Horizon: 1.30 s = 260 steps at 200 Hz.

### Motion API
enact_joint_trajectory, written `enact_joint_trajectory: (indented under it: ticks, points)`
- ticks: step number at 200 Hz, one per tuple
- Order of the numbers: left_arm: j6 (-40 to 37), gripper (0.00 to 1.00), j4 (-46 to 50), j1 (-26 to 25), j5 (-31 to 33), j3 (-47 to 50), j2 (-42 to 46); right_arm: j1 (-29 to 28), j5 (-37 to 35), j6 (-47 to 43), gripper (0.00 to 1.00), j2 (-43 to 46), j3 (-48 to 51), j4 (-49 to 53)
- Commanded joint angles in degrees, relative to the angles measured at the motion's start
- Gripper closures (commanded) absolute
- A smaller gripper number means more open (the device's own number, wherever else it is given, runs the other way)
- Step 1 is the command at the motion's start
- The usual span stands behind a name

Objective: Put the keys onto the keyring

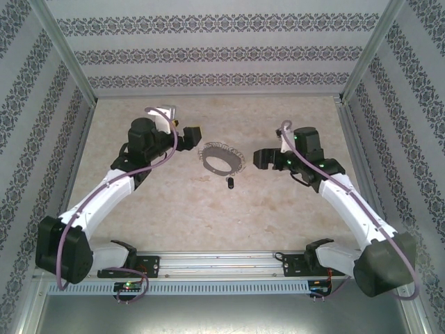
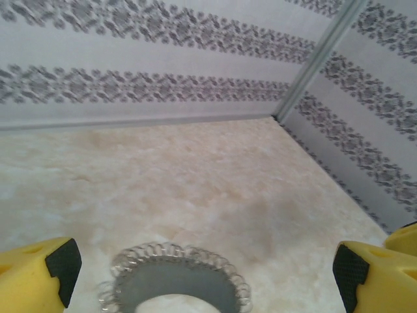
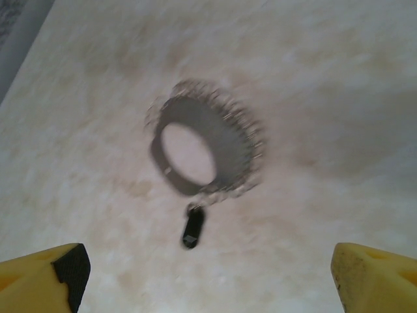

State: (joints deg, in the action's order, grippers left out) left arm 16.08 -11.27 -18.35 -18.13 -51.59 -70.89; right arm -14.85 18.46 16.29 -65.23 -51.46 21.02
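A grey keyring [image 3: 228,142], its rim fringed with small silvery links, lies flat in the middle of a pale marbled worktop [image 1: 174,209]. A tiny black-headed key [image 3: 193,228] lies at the ring's near edge, perhaps touching the fringe, though blur hides the join. The left gripper [image 1: 193,134] and right gripper [image 1: 260,159] flank the ring, jaws wide apart, holding nothing.
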Motion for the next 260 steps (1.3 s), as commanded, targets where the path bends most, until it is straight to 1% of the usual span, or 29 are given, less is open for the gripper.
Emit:
enact_joint_trajectory:
  ticks: [1, 19, 27, 34, 42, 54, 68, 87, 112, 126, 134, 144, 157, 165, 175, 185, 190, 198, 206, 208, 215, 219, 222, 229, 234, 247, 253, 260]
  points:
    - [-6.17, 0.00, -6.97, 0.43, 8.00, 5.73, 5.06, 1.90, -13.18, 0.62, 0.04, 2.89, 0.11, -3.03]
    - [-7.11, 0.00, -19.13, 0.48, 15.85, 14.38, 8.99, 3.40, -18.98, 1.76, 0.02, 4.30, 1.40, -6.54]
    - [-7.68, 0.00, -23.57, 0.51, 19.81, 17.75, 10.26, 3.66, -21.72, 1.88, 0.02, 4.97, 3.37, -9.99]
    - [-7.79, 0.00, -24.77, 0.64, 23.62, 19.51, 11.05, 3.65, -24.33, 1.80, 0.02, 5.63, 5.22, -13.26]
    - [-9.00, 0.00, -23.18, 1.10, 25.96, 20.15, 11.62, 3.69, -26.67, 1.46, 0.02, 6.07, 7.98, -17.72]
    - [-12.94, 0.00, -21.09, 1.80, 26.35, 21.07, 11.75, 3.85, -29.62, 1.43, 0.02, 6.20, 11.38, -23.22]
    - [-15.54, 0.00, -21.78, 3.01, 26.82, 23.43, 11.36, 4.23, -32.63, 0.37, 0.02, 5.71, 14.72, -28.21]
    - [-16.97, 0.00, -22.10, 5.78, 26.40, 26.26, 10.20, 4.95, -32.50, -4.55, 0.02, 4.27, 19.39, -36.63]
    - [-16.90, 0.00, -24.56, 10.19, 25.79, 30.32, 7.91, 6.13, -38.63, -8.53, 0.02, -1.31, 19.56, -37.60]
    - [-16.41, 0.00, -26.57, 12.47, 25.06, 32.09, 6.04, 7.25, -40.79, -9.87, 0.02, -4.61, 20.07, -38.77]
    - [-16.85, 0.00, -29.14, 13.49, 24.44, 33.00, 4.34, 8.04, -40.33, -10.16, 0.02, -6.39, 20.61, -39.90]
    - [-16.79, 0.00, -32.14, 14.80, 22.78, 33.80, 1.85, 8.79, -39.27, -10.59, 0.02, -8.62, 22.16, -44.01]
    - [-17.69, 0.00, -35.46, 16.10, 19.30, 33.95, -2.06, 8.91, -37.42, -11.95, 0.02, -11.58, 24.49, -50.79]
    - [-17.78, 0.00, -36.96, 16.64, 17.73, 33.60, -5.11, 8.96, -36.21, -13.08, 0.02, -13.71, 25.71, -57.29]
    - [-17.29, 0.00, -39.70, 17.30, 16.96, 33.68, -8.21, 8.92, -33.02, -15.70, 0.02, -13.78, 25.41, -57.42]
    - [-16.57, 0.00, -44.71, 18.01, 16.35, 34.50, -11.93, 9.12, -30.86, -17.34, 0.02, -14.89, 27.18, -62.95]
    - [-16.37, 0.00, -47.48, 18.32, 15.86, 35.08, -13.96, 9.38, -30.25, -16.99, 0.02, -15.40, 27.82, -63.54]
    - [-16.53, 0.00, -51.76, 18.47, 14.66, 35.63, -17.77, 10.30, -27.88, -16.69, 0.02, -17.52, 30.38, -69.95]
    - [-17.25, 0.00, -56.64, 18.51, 13.57, 35.75, -21.14, 10.97, -26.11, -16.58, 0.02, -20.83, 34.14, -80.23]
    - [-17.29, 0.00, -56.62, 18.52, 13.54, 35.55, -21.35, 11.05, -26.06, -16.34, 0.02, -22.24, 34.87, -83.04]
    - [-16.83, 0.00, -51.26, 18.48, 14.11, 34.34, -19.67, 11.02, -25.81, -16.30, 0.02, -24.64, 36.37, -89.94]
    - [-16.78, 0.00, -47.11, 18.51, 14.20, 33.50, -18.46, 11.15, -24.80, -16.37, 0.02, -23.99, 36.54, -89.12]
    - [-17.03, 0.00, -45.78, 18.54, 13.84, 32.94, -18.34, 11.23, -24.00, -16.53, 0.02, -23.07, 36.22, -87.45]
    - [-17.72, 0.00, -47.04, 18.59, 12.35, 32.36, -19.61, 11.40, -21.69, -17.29, 0.02, -21.32, 35.19, -82.06]
    - [-18.06, 0.00, -47.95, 18.61, 11.18, 32.12, -20.35, 11.54, -20.04, -17.88, 0.02, -20.83, 34.58, -79.97]
    - [-17.13, 0.00, -42.11, 19.00, 11.72, 30.27, -19.17, 12.23, -17.45, -17.70, 0.02, -22.56, 34.11, -81.94]
    - [-16.76, 0.00, -41.10, 19.19, 12.17, 29.19, -19.72, 12.64, -17.69, -16.98, 0.02, -22.94, 33.87, -82.35]
    - [-16.16, 0.00, -40.70, 19.66, 11.70, 28.88, -19.84, 13.46, -17.25, -16.11, 0.02, -22.56, 33.15, -80.34]
